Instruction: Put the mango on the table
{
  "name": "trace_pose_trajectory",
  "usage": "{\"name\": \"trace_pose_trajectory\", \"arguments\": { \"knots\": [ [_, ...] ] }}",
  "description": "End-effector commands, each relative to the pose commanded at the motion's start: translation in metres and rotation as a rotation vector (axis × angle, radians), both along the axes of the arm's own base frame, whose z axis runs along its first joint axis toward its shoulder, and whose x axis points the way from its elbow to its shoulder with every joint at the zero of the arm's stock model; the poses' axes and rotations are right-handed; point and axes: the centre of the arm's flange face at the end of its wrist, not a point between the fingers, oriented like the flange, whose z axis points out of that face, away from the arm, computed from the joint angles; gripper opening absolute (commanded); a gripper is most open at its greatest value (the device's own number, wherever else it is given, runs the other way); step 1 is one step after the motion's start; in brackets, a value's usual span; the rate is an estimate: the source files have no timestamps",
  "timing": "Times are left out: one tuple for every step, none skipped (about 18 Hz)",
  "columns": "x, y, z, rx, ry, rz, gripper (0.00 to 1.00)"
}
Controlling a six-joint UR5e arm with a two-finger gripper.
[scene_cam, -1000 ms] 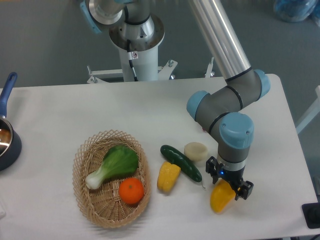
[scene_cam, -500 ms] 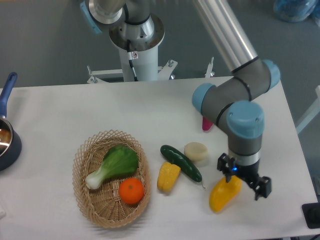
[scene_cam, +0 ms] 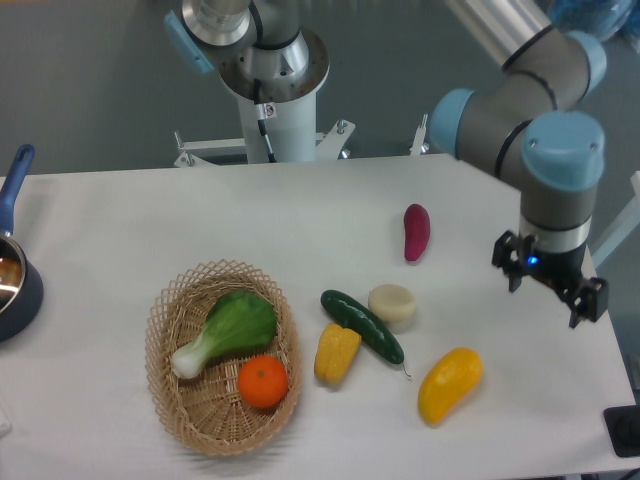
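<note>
— Yellow mango [scene_cam: 450, 384]: where did it lie?

— On the white table [scene_cam: 150, 220], near the front edge, right of the cucumber [scene_cam: 362, 325] and corn [scene_cam: 337, 352], touching neither.

— And your gripper [scene_cam: 549, 288]?

— I hung above the table's right side, well apart from the mango. My jaws stood spread, nothing between them.

— Other items?

— A basket [scene_cam: 222, 356] held a cabbage [scene_cam: 228, 330] and an orange [scene_cam: 263, 382].

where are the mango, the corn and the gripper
mango [scene_cam: 450, 385], fixed camera, middle of the fruit
corn [scene_cam: 337, 353], fixed camera, middle of the cob
gripper [scene_cam: 549, 285], fixed camera, midway between its fingertips
</note>
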Motion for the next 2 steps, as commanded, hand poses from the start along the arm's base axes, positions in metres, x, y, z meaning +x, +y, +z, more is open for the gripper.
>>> {"name": "trace_pose_trajectory", "arguments": {
  "knots": [
    [-0.0010, -0.0032, -0.0025, 0.002, -0.008, -0.011, 1.00],
    [-0.0012, -0.0031, -0.0031, 0.021, -0.014, -0.018, 1.00]
  ]
}}
